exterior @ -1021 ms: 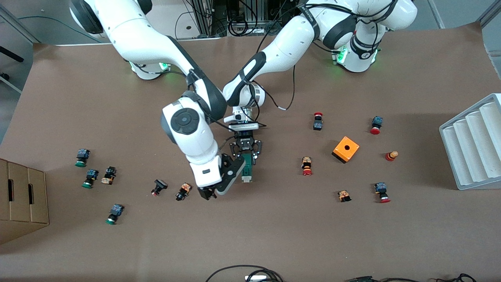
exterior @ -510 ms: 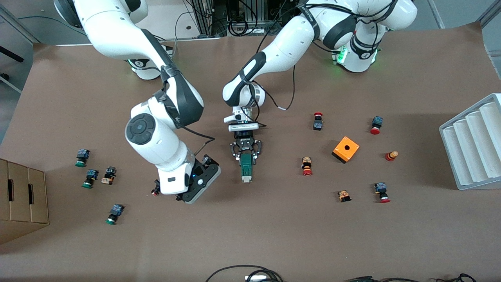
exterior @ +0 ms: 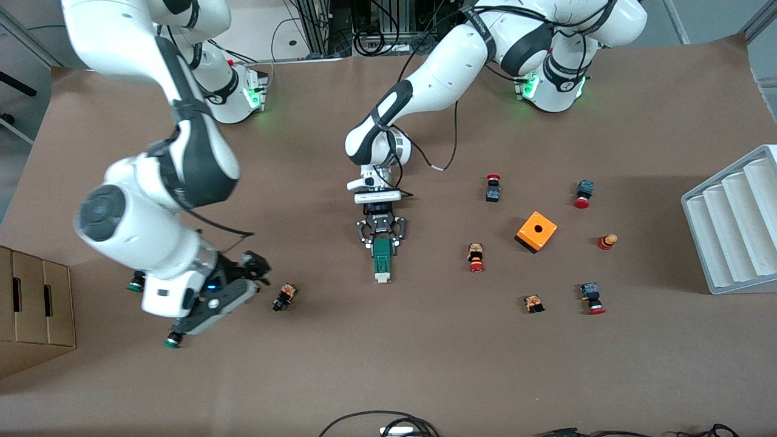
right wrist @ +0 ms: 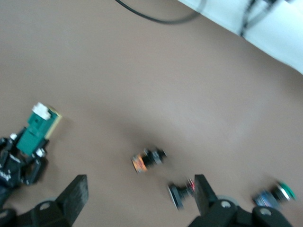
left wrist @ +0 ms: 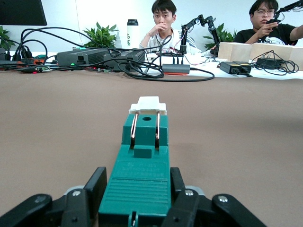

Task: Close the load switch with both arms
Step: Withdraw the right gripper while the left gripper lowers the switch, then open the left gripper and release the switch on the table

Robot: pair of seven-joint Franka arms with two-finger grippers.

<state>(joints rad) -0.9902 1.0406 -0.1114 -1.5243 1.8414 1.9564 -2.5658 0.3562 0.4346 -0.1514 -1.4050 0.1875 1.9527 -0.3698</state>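
The load switch is a narrow dark-green block with a white piece at the end nearer the front camera, lying on the brown table. My left gripper is shut on its other end. In the left wrist view the black fingers press both sides of the load switch. My right gripper hangs open over the table toward the right arm's end, well apart from the switch. Nothing is between its spread fingers; a small black button lies below them.
An orange-and-black button lies between the right hand and the switch. Several red-capped buttons and an orange box lie toward the left arm's end, by a grey ribbed rack. A cardboard box stands at the right arm's end.
My right arm has swung away from beside the switch toward its own end of the table, gripper still open. The left gripper and switch have not moved.
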